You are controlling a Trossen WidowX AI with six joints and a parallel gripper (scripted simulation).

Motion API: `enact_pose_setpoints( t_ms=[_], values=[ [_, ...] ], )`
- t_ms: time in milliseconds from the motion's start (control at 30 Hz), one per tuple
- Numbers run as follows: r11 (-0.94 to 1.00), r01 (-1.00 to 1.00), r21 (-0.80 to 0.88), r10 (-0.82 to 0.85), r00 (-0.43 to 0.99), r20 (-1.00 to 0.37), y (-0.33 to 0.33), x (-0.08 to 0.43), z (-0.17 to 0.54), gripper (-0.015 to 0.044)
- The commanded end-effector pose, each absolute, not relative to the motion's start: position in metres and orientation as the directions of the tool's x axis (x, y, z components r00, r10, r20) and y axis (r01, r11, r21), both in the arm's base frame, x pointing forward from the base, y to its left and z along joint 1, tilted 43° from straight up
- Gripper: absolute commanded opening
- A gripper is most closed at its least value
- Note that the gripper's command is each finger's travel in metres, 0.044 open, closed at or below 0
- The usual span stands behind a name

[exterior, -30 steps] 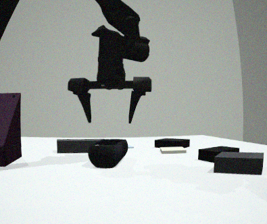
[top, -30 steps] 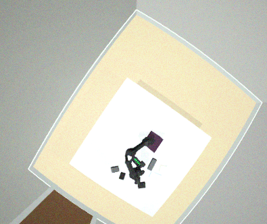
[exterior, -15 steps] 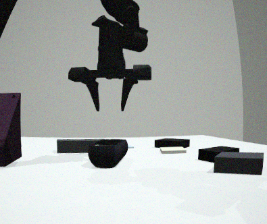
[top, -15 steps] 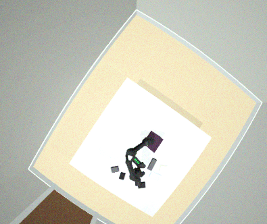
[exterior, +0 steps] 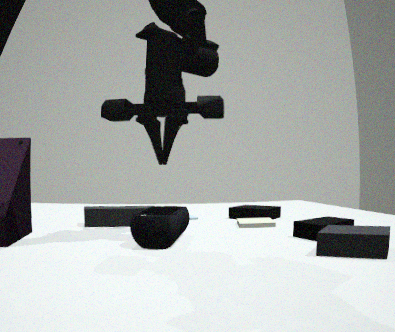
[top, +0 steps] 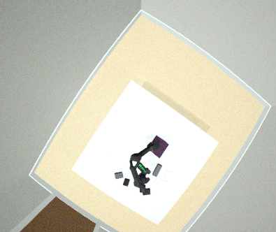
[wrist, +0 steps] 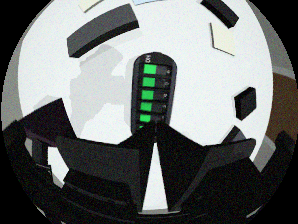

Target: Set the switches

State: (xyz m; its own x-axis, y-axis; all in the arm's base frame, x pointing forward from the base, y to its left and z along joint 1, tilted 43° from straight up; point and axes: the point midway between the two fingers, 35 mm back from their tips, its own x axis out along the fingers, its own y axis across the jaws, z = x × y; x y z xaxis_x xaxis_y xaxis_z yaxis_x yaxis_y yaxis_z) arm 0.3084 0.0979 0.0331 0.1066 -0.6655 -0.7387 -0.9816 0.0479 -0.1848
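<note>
Claw (top: 143,179) (exterior: 163,163) (wrist: 154,124) is pressed together, nothing pinched. Top view: arm (top: 135,173) bends over the white bench (top: 112,140) (exterior: 226,295) (wrist: 45,65); controller unit (top: 142,165) (exterior: 159,230) (wrist: 154,90) is right by it, green showing. Long grey block (top: 157,170) (exterior: 108,217) (wrist: 102,31) sits near the unit, purple block (top: 161,147) (exterior: 7,175) (wrist: 50,120) farther off.

Exterior view: 2 fingertips meet, pointing down, well above the bench and apart from the unit. Unit is base down, rounded end facing me. To its right: 3 dark blocks, 1 cream piece (exterior: 256,223) (wrist: 221,40) lying flat. Switch faces can't be read from here.

Wrist view: unit beyond the tips, "ON" print at its far end. 5 green switch ends plainly visible, 6th mostly behind the fingers. Label out of sight. Can't tell which ends are pressed.
</note>
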Motion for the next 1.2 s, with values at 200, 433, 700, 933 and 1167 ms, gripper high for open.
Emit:
enact_pose_setpoints(
  t_ms=[200,433,700,933,1167],
  values=[
    [0.048,-0.982,-0.185,-0.665,0.106,-0.739,0.098,0.308,0.033,0.0053],
    [0.048,-0.982,-0.185,-0.665,0.106,-0.739,0.098,0.308,0.033,0.0236],
    [0.048,-0.982,-0.185,-0.665,0.106,-0.739,0.098,0.308,0.033,0.044],
    [0.057,-0.98,-0.193,-0.668,0.106,-0.736,0.088,0.297,0.015,0.0309],
    [0.075,-0.975,-0.208,-0.674,0.105,-0.732,0.065,0.271,-0.017,0.0125]
  ],
)
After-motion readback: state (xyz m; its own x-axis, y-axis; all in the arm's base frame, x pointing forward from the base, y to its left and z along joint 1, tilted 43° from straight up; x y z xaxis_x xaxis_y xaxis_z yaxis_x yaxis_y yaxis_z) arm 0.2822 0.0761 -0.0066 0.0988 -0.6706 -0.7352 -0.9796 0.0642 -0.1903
